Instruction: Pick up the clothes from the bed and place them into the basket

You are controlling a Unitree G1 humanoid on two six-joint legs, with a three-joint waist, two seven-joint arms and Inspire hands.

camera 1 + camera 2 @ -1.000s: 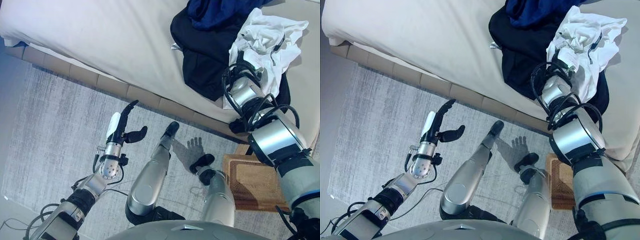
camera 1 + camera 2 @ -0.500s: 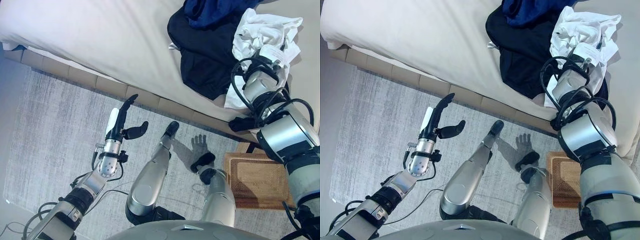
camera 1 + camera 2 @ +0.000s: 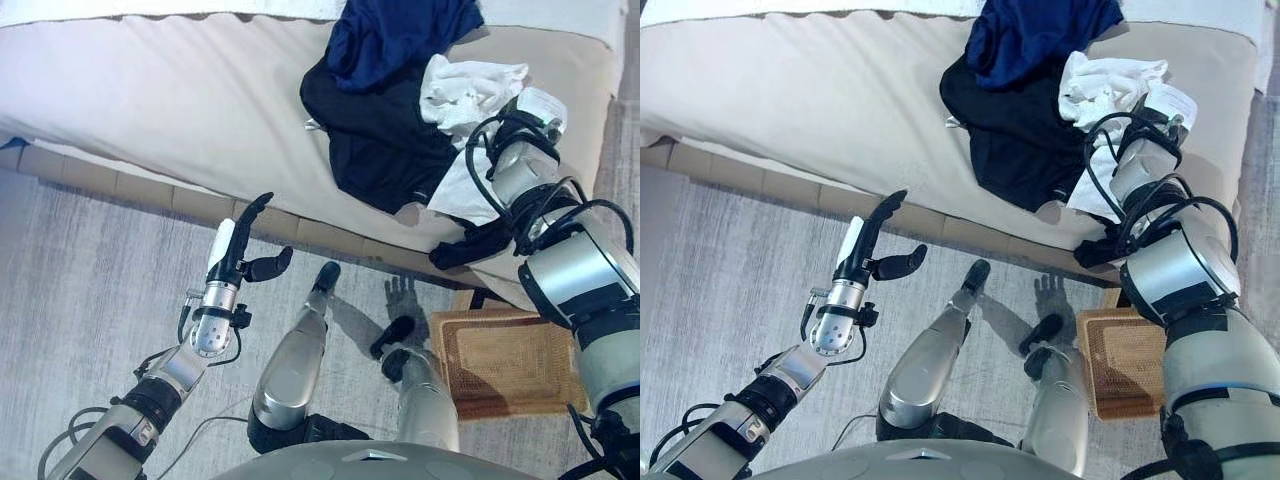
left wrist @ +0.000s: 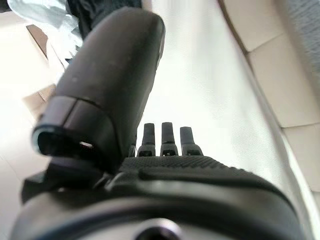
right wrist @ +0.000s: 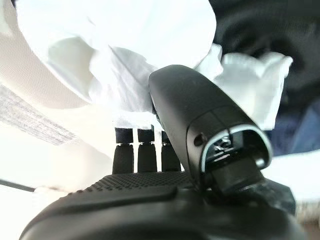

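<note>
Shown: right hand (image 5: 165, 150), fingers and thumb curled into the white garment (image 3: 462, 92) atop the dark clothes (image 3: 385, 140) on the bed (image 3: 160, 100); left hand (image 3: 240, 250) spread, idle; a shallow pinch risks slipping before the basket (image 3: 500, 360).

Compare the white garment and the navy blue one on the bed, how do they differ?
The white garment is crumpled against the right hand; the blue garment lies farther back, untouched. White sits nearer the bed's edge, blue on top of the black garment. Both remain on the bed.
</note>
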